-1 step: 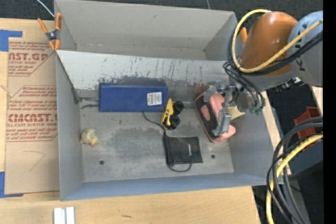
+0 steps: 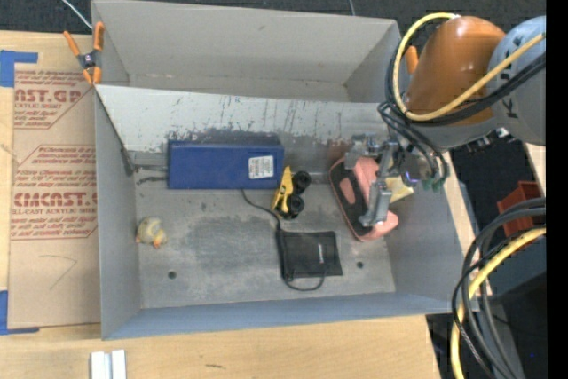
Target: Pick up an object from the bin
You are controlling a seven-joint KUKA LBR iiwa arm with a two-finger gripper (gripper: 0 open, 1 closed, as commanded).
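My gripper (image 2: 382, 207) reaches down at the bin's right side, right over a pink and black oblong thing (image 2: 353, 191) that lies against the right wall. The gripper hides part of that thing. To its left lies a small yellow and black toy vehicle. A flat black square pad (image 2: 309, 256) with a thin cord lies in front of that toy vehicle, nearer the front wall.
A long blue box (image 2: 224, 164) with a white label lies along the back wall. A small pale yellow lump (image 2: 151, 232) sits near the left wall. The arm with its orange cover and yellow cables hangs over the bin's right rim.
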